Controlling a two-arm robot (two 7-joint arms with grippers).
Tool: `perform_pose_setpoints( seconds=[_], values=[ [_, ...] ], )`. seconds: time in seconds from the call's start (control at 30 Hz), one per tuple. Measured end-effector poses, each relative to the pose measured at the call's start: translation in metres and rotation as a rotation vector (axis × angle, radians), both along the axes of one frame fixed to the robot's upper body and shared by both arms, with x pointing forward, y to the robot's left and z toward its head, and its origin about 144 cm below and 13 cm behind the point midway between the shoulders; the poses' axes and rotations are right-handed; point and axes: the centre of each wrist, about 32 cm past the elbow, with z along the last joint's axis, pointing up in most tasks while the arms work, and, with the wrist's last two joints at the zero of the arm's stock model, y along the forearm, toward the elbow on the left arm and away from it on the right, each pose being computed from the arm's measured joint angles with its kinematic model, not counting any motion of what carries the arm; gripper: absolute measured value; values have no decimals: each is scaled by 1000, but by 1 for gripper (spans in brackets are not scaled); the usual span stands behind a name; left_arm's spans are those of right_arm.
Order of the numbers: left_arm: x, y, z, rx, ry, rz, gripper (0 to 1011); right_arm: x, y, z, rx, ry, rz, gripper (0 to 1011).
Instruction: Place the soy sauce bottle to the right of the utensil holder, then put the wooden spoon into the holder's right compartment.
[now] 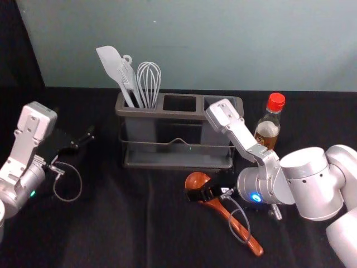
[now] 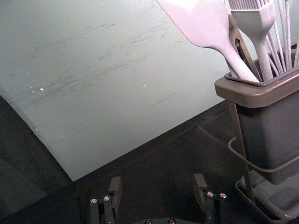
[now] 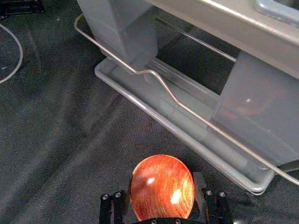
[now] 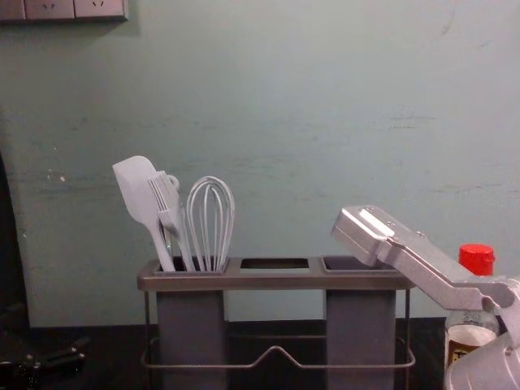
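The soy sauce bottle [image 1: 268, 125] with a red cap stands right of the utensil holder [image 1: 178, 162]; in the chest view the bottle [image 4: 476, 260] is partly behind the right arm. A wooden spoon [image 1: 241, 229] lies in front of the holder, bowl toward it, handle toward the front right. My right gripper [image 1: 203, 194] is low over the spoon's bowl. In the right wrist view the right gripper [image 3: 162, 198] is closed on the spoon, its fingers on either side of the spoon's bowl [image 3: 162, 186]. My left gripper [image 1: 83, 139] is parked at the left; in its wrist view the left gripper [image 2: 157, 191] is open and holds nothing.
A spatula [image 1: 111, 64], a brush and a whisk [image 1: 149, 78] stand in the holder's left compartment. The holder's wire rail [image 3: 149, 72] and base tray [image 3: 187, 140] are close beyond the right gripper. A wall [image 4: 276, 122] rises behind the table.
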Motion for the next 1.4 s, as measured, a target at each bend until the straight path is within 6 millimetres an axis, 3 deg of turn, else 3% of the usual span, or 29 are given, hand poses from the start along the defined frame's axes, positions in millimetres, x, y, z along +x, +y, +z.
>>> perform_pose_setpoints(
  seconds=[0.33,0.67,1.2,1.4],
  values=[
    [0,0,0,0,0,0,1005,-8,-3,6,28,-78,32,821],
    [0,0,0,0,0,0,1005,-20,-16,18,165,-208,130,821],
    [0,0,0,0,0,0,1005,-51,-44,55,365,-514,184,821],
    [0,0,0,0,0,0,1005,-52,-49,63,431,-644,151,821]
  ],
)
